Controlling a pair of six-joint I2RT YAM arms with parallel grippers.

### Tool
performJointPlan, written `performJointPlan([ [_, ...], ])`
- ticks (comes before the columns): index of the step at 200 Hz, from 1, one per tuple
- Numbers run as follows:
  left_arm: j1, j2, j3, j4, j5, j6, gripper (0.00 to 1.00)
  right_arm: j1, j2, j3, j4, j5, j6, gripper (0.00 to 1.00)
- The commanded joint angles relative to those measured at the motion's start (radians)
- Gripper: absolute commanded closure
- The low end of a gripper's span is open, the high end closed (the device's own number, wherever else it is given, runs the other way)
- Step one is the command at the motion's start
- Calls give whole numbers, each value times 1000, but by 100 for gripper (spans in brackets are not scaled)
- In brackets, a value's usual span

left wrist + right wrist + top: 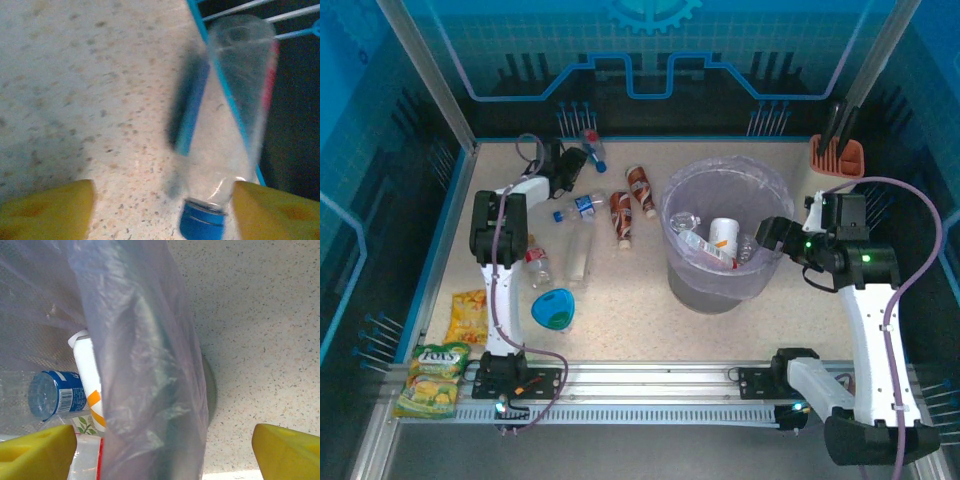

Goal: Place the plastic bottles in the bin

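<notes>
Left gripper (pixel 162 212): fingers spread wide, with a blue-capped bottle (pixel 235 100) between them, by the far edge of the table (pixel 75 75). Right gripper (pixel 162 450): fingers spread wide, straddling the wall of the bin (pixel 705 285). Binned bottles (pixel 725 235) lie inside; loose bottles (pixel 620 215) lie to its left.

Lilac-lined grey bin (pixel 720 290), blue-capped bottle (pixel 235 120)
</notes>
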Motion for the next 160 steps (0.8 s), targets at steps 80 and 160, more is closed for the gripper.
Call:
performJointPlan([
  [80, -61, 210, 581, -532, -247, 423, 1, 12, -32, -24, -4, -8, -9, 8],
  [160, -101, 400, 851, -664, -259, 453, 1, 12, -37, -7, -21, 0, -11, 8],
])
